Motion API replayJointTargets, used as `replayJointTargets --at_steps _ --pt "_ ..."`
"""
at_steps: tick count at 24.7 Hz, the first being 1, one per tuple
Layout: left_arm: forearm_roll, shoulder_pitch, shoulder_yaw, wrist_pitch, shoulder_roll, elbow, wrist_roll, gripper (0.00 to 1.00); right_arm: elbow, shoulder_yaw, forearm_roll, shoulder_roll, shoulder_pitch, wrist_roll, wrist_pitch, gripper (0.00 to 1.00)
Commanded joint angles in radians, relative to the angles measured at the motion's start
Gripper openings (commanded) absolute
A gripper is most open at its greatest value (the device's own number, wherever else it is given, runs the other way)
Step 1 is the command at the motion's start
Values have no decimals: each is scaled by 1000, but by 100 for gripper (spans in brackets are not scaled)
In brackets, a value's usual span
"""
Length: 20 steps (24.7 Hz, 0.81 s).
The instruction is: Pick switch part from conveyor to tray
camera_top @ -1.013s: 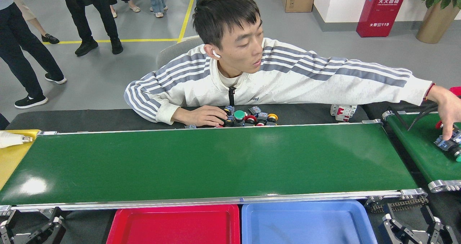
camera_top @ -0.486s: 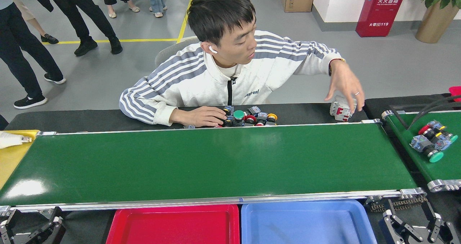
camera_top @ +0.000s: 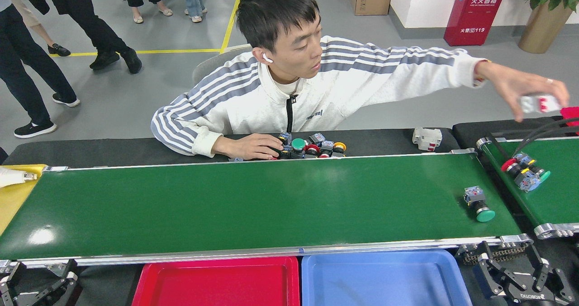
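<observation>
1. While a green-capped push-button switch part with a grey and blue body [camera_top: 477, 203] lies on its side on the long glossy dark-green conveyor belt with silver side rails [camera_top: 253, 202], it sits toward four o'clock in the head view, near the belt's right end, cap pointing to the near rail.
2. Just beyond that end, at three o'clock, a smaller green belt with black cables [camera_top: 554, 184] carries a cluster of red- and green-capped switch parts [camera_top: 524, 172].
3. At six o'clock, below the near rail, a shallow red plastic tray [camera_top: 217, 281] and a shallow blue plastic tray [camera_top: 384, 276] stand side by side, edges touching.
4. The left gripper [camera_top: 38, 285], a black pincer at eight o'clock, shows its fingers spread apart with nothing between them.
5. The right gripper [camera_top: 520, 279], a black pincer at five o'clock, also stands with fingers parted and holds nothing; it is near the switch part but well short of touching it.
6. A person in a white jacket with grey stripes [camera_top: 289, 98] sits at twelve o'clock behind the conveyor.
7. One hand [camera_top: 249, 145] rests on the black table beside a pile of coloured push-button parts [camera_top: 312, 147].
8. The other hand [camera_top: 524, 89], stretched to two o'clock, holds a white and red breaker block [camera_top: 538, 103] in the air above the smaller belt.
9. A second white and red breaker block [camera_top: 427, 138] sits on the black table at the far rail, toward two o'clock.
</observation>
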Motion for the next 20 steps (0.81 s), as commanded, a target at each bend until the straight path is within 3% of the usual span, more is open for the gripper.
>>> replayJointTargets --at_steps 1,7,15,17,20 --pt "5 -8 7 1 8 -13 8 100 6 2 9 -14 -42 32 -2 100" --pt "5 -8 5 0 13 -14 8 100 143 40 87 -21 -154 73 0 100" --pt "5 -12 -1 -2 13 -13 8 100 355 201 81 -10 -335 87 66 98" --pt "5 -14 -1 -4 13 -13 8 100 399 243 80 -9 -375 89 68 84" --pt "6 -12 -2 -5 13 -14 8 100 430 292 80 -18 -398 89 69 37"
